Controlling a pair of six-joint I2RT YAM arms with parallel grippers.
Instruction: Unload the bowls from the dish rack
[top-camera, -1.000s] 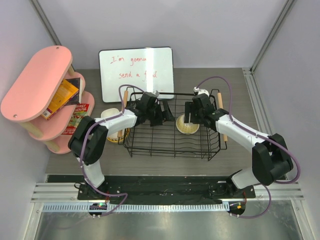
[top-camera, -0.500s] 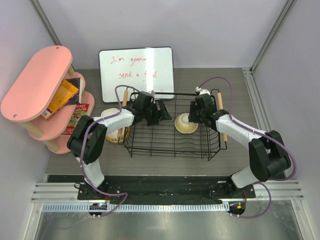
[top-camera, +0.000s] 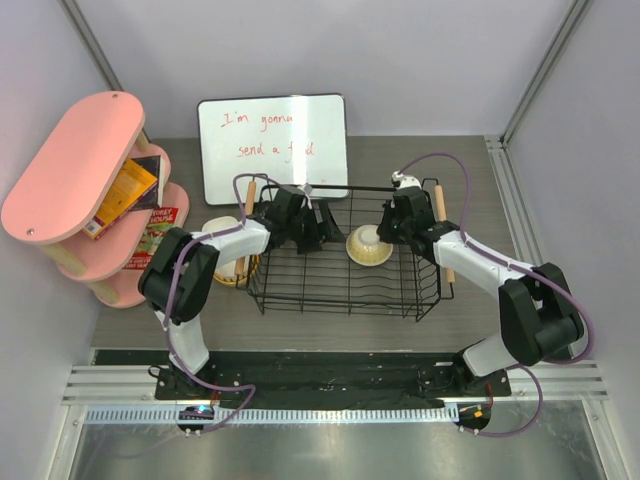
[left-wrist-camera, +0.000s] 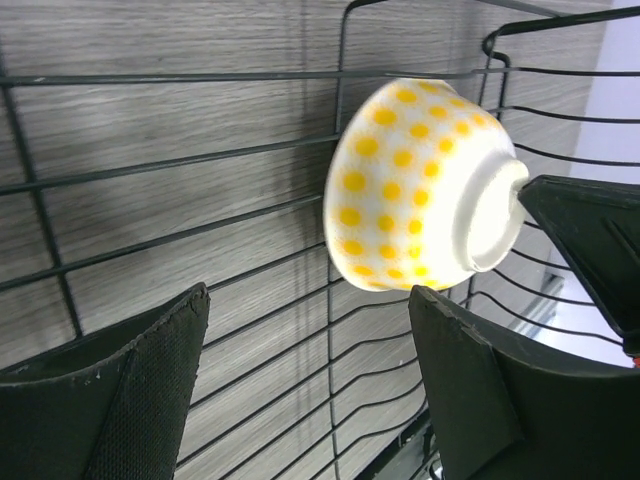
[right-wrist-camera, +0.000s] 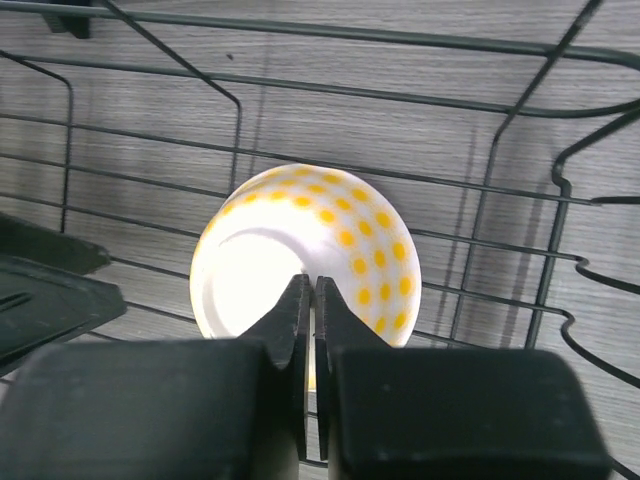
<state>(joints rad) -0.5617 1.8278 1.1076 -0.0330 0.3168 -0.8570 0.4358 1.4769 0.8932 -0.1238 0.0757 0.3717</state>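
A white bowl with orange-yellow dots (top-camera: 368, 245) lies tipped on its side in the right half of the black wire dish rack (top-camera: 345, 310). My right gripper (top-camera: 386, 232) is shut at its foot. The right wrist view shows the two fingertips shut together at the bowl's foot (right-wrist-camera: 308, 285). My left gripper (top-camera: 322, 225) hangs open inside the rack's left half, apart from the bowl. In the left wrist view the bowl's foot and dotted side (left-wrist-camera: 420, 185) show beyond the open left gripper (left-wrist-camera: 310, 300), with only rack wires between the fingers.
More bowls (top-camera: 225, 262) are stacked on the table just left of the rack. A whiteboard (top-camera: 272, 145) leans behind it. A pink shelf (top-camera: 75, 165) with books stands at far left. Wooden handles (top-camera: 440, 215) run along the rack's short sides.
My right gripper has closed from open at the bowl's foot, and the bowl has tipped and shifted a little to the left. The left arm has barely moved.
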